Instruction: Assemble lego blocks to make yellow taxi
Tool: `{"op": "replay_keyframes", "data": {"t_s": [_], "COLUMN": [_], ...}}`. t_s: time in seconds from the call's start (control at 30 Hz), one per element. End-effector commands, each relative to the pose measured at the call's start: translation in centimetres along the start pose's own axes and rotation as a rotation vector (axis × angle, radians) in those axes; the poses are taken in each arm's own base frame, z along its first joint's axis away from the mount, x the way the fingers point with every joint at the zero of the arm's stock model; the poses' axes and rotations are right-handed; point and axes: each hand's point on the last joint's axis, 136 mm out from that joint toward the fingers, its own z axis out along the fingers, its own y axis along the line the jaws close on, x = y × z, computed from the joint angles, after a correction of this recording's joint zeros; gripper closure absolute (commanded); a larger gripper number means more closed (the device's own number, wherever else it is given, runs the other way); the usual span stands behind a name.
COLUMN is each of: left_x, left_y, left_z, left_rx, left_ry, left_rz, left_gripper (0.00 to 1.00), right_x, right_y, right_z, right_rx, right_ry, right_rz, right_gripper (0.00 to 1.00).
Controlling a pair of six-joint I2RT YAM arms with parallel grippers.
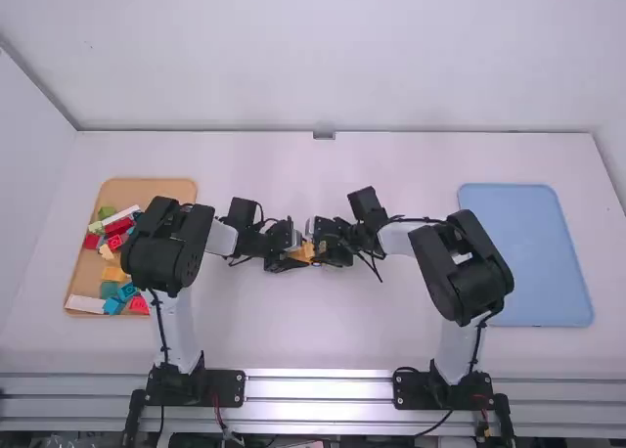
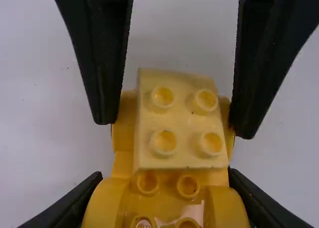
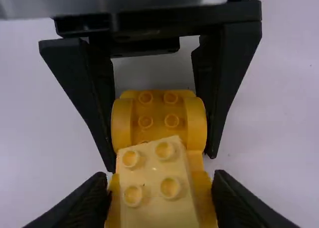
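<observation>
Fingers of the left gripper and right gripper clamp opposite ends of the rounded yellow plastic car body, at three o'clock from the rectangular tan tray; seating the pale-yellow four-stud plastic block on it seems in hand, probably needing level pressing next.

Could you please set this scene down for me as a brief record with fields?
Build: yellow car body with a paler four-stud block on top
Place: between the two grippers, near the middle of the white table
Left gripper: closed on one end of the body
Right gripper: closed on the body's sides, by the paler block
Left side: tan tray holding assorted blocks, including red blocks and blue blocks
Right side: light-blue tray
</observation>
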Motion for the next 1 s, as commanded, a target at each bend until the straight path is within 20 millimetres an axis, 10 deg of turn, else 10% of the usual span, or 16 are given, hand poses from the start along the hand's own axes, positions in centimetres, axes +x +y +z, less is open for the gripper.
{"op": "replay_keyframes", "data": {"t_s": [0.0,0.27,0.53,0.97], "left_x": [0.9,0.9,0.9,0.9], "left_y": [-1.0,-1.0,-1.0,-1.0], "left_z": [0.3,0.3,0.3,0.3], "left_rx": [0.019,0.019,0.019,0.019], "left_ry": [0.016,0.016,0.016,0.016], "left_rz": [-0.042,-0.042,-0.043,-0.042], "left_gripper": [0.62,0.62,0.62,0.62], "right_x": [1.2,1.0,1.7,2.0], "right_y": [-0.4,-0.6,-1.2,-1.4], "right_z": [0.0,-0.1,-0.7,-0.7], "right_rx": [0.020,0.019,0.024,0.037], "right_ry": [0.044,0.046,0.099,0.112], "right_rz": [0.019,0.029,0.095,0.093], "right_gripper": [0.45,0.70,0.70,0.42]}}
